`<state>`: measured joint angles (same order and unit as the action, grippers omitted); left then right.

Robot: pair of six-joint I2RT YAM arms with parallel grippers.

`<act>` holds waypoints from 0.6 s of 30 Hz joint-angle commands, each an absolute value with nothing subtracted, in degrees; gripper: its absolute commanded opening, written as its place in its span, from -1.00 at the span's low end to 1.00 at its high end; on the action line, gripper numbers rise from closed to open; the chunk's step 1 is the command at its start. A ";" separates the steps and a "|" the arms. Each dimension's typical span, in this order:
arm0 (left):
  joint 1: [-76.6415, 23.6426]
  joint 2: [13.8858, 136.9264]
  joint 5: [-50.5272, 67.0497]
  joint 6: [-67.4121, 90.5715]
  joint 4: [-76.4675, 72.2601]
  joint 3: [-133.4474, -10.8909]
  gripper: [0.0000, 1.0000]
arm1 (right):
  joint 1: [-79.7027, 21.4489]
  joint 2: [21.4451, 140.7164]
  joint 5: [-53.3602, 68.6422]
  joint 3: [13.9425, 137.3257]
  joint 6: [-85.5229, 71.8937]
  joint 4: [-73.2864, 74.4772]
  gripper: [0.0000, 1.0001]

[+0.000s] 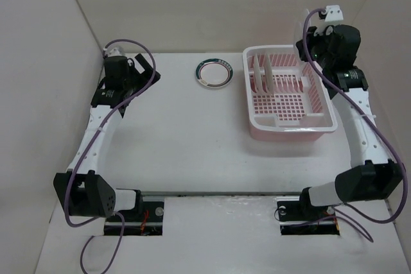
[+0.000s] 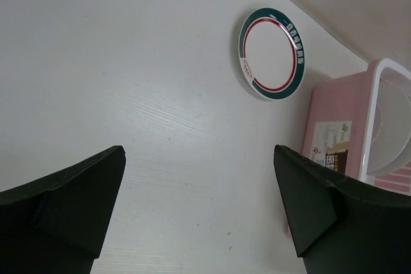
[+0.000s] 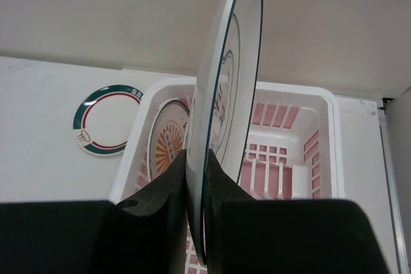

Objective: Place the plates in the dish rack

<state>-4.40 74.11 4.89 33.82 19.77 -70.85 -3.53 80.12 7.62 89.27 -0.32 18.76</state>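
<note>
The pink-and-white dish rack (image 1: 292, 117) stands at the right of the table. Two plates stand upright in its left slots (image 1: 259, 75); one shows an orange sunburst centre (image 3: 168, 139). A green-banded plate (image 1: 214, 72) lies flat on the table left of the rack and shows in the left wrist view (image 2: 271, 53) and the right wrist view (image 3: 106, 128). My right gripper (image 3: 204, 178) is shut on the rim of a dark-rimmed plate (image 3: 225, 94), held upright and edge-on above the rack's far right end (image 1: 300, 30). My left gripper (image 2: 199, 184) is open and empty over bare table, at the far left (image 1: 144, 68).
The rack's pink side wall (image 2: 334, 126) with a label lies right of my left fingers. Beige walls enclose the table at the left, back and right. The rack's right slots (image 3: 276, 165) hold no plates.
</note>
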 commanded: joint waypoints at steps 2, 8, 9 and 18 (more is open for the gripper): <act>-4.39 73.21 5.00 32.08 16.79 -71.02 1.00 | -1.94 85.67 13.45 88.59 -0.01 14.33 -1.00; -4.39 73.21 5.54 31.03 16.79 -71.02 1.00 | 0.09 90.70 14.94 87.98 0.00 13.10 -1.00; -4.39 73.21 5.54 30.50 16.79 -71.02 1.00 | 0.70 91.31 15.72 87.98 0.00 13.10 -1.00; -4.39 73.21 7.21 29.45 16.79 -69.79 1.00 | 1.23 97.46 16.26 87.98 0.00 12.48 -1.00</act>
<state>-4.40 74.13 6.26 31.09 18.44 -70.19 1.32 97.51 14.20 86.80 -0.25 18.28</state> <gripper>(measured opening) 0.996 0.145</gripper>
